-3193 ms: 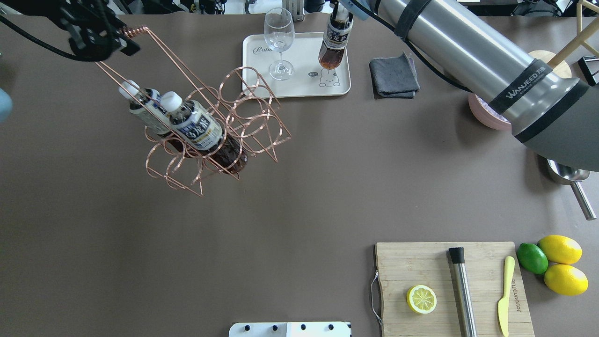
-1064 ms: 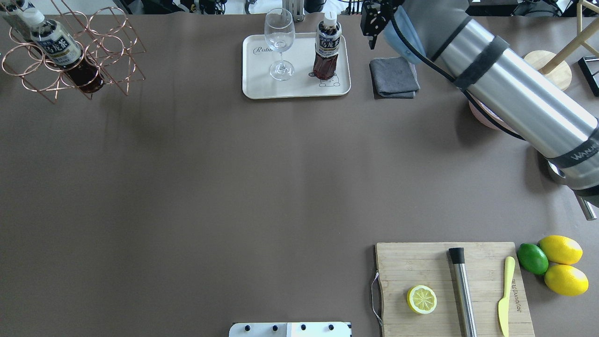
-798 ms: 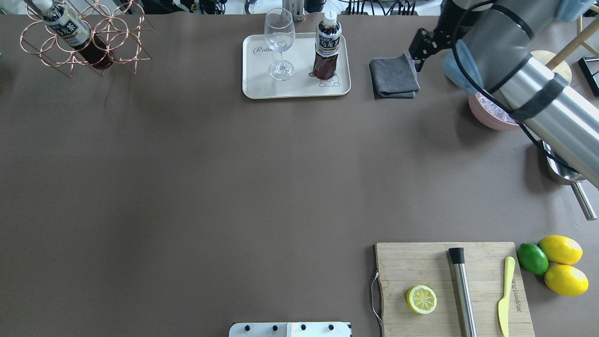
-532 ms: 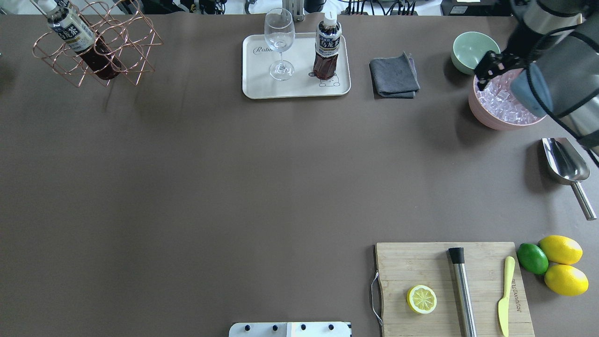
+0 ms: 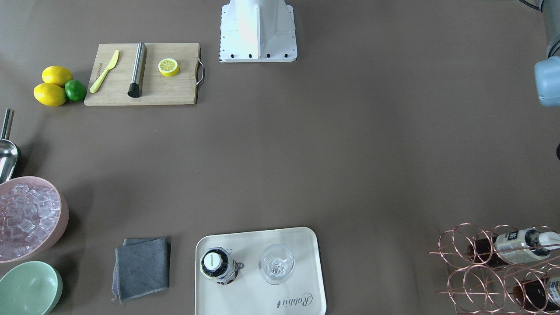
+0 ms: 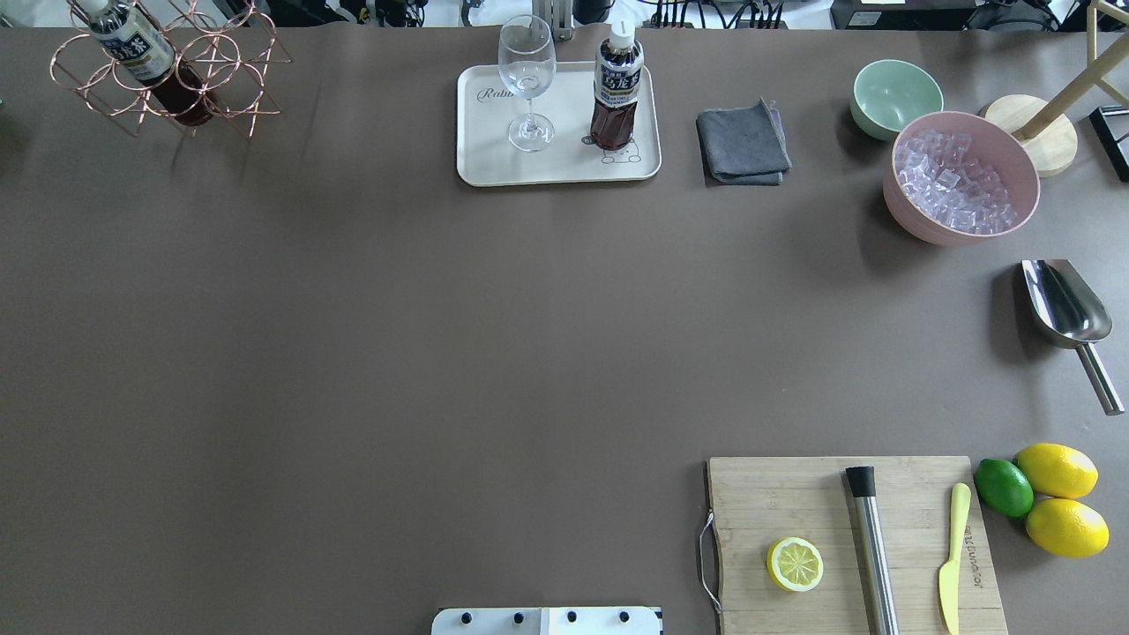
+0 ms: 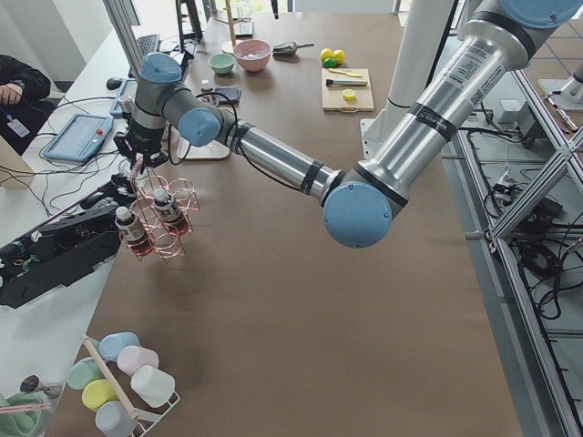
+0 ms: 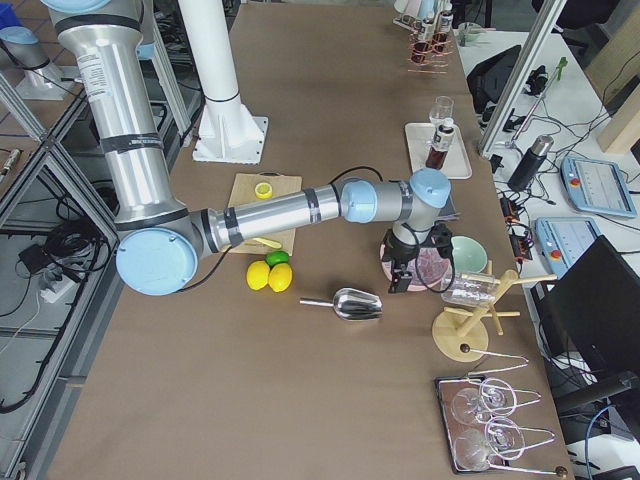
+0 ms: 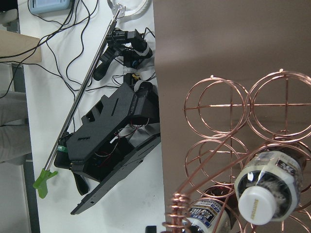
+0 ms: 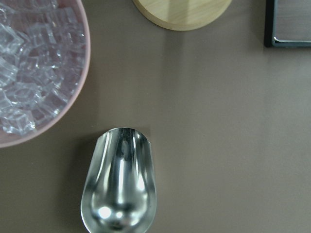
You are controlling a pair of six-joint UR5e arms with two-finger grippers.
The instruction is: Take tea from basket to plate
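Note:
One tea bottle [image 6: 616, 91] stands upright on the cream plate [image 6: 494, 163], right of a wine glass [image 6: 527, 84]; nothing grips it. The copper basket [image 6: 203, 84] is at the table's far left corner with two more tea bottles [image 5: 509, 243] lying in its rings. In the exterior left view the basket [image 7: 162, 229] hangs by its twisted handle [image 9: 176, 213] under my left gripper [image 7: 138, 157]; the gripper is closed on the handle. My right gripper [image 8: 405, 272] hovers near the pink ice bowl [image 8: 432, 268] and scoop [image 10: 120, 184]; whether it is open or shut I cannot tell.
A grey cloth [image 6: 743, 145] and a mint bowl [image 6: 893, 95] lie right of the plate. A cutting board [image 6: 847, 538] with half a lemon, a muddler and a knife sits near the base, lemons and a lime [image 6: 1004, 487] beside it.
The right arm has let go of the tea on the plate and swung off right, out of the overhead view. The basket has been carried to the far left corner.

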